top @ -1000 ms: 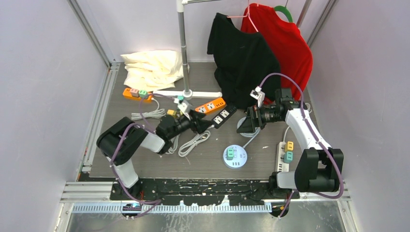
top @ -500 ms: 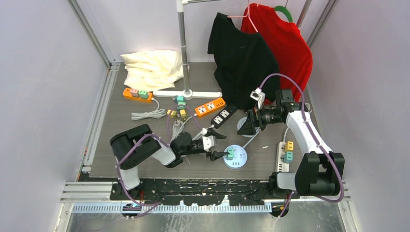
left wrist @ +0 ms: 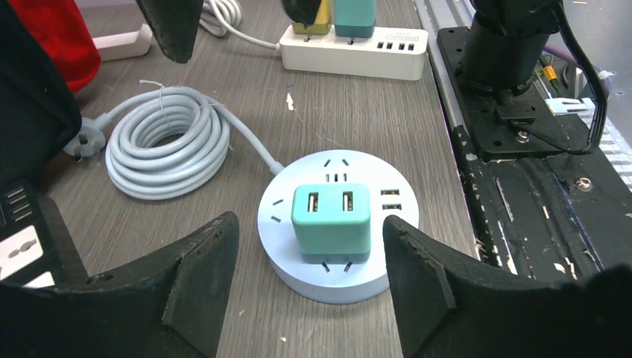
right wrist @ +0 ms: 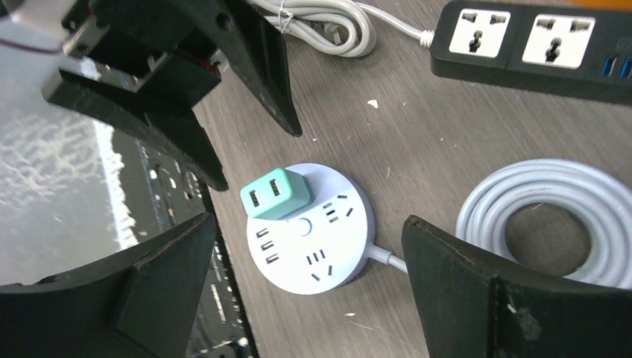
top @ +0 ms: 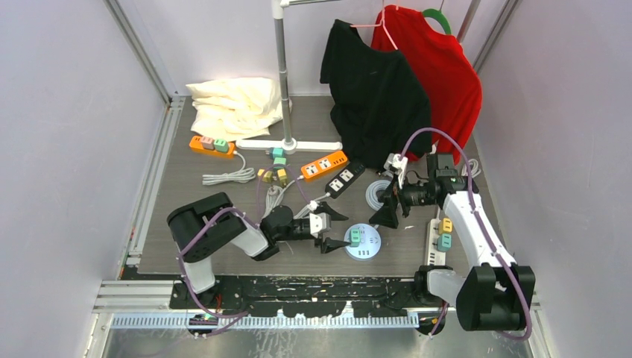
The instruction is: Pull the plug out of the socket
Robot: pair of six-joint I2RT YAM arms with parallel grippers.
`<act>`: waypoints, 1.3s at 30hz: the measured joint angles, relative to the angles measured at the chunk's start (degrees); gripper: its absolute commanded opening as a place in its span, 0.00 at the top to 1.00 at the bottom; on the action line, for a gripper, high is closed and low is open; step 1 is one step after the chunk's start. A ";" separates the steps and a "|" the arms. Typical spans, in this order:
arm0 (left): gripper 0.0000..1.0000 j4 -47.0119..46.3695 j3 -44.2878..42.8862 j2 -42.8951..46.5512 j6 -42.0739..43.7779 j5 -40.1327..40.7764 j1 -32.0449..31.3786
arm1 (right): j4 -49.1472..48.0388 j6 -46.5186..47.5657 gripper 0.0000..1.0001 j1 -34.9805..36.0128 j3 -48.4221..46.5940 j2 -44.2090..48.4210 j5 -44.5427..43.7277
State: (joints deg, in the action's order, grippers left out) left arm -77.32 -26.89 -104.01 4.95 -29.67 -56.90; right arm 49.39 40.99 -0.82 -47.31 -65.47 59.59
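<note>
A teal two-port USB plug stands upright in a round white socket near the table's front middle. My left gripper is open just left of it, low over the table. In the left wrist view the plug and socket lie just ahead of the gripper, between its fingertip lines and untouched. My right gripper is open, above and behind the socket. In the right wrist view the plug and socket show below the wide-open gripper.
A coiled white cable lies behind the socket. A black power strip and an orange one lie further back. A white strip holding yellow and green plugs lies at right. A rack base and hanging garments stand behind.
My left gripper swung from the black strip down to the round socket and now sits open beside the plug. My right gripper moved only slightly and stayed near the cable coil.
</note>
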 measured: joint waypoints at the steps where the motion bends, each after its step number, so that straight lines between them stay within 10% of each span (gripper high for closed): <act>1: 0.30 0.00 0.13 0.09 -0.07 0.09 0.00 | 0.02 1.55 0.00 0.00 0.50 0.87 0.09; 11: 0.29 3.23 2.75 11.37 -9.46 6.19 -0.15 | -0.04 15.78 0.00 2.64 4.33 4.50 -0.04; 21: 0.23 36.09 -2.99 27.71 -19.23 18.38 -0.42 | -1.68 21.29 0.00 10.27 5.16 6.19 -1.88; 39: 0.20 42.86 1.38 25.53 -39.36 22.99 4.52 | -10.45 15.06 0.10 25.31 6.10 2.43 -15.30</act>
State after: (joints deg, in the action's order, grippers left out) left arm -34.46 -25.52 -78.48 -34.41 -6.68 -52.38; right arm 38.94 56.05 24.49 -41.21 -63.05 44.29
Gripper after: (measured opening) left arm 0.823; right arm 0.932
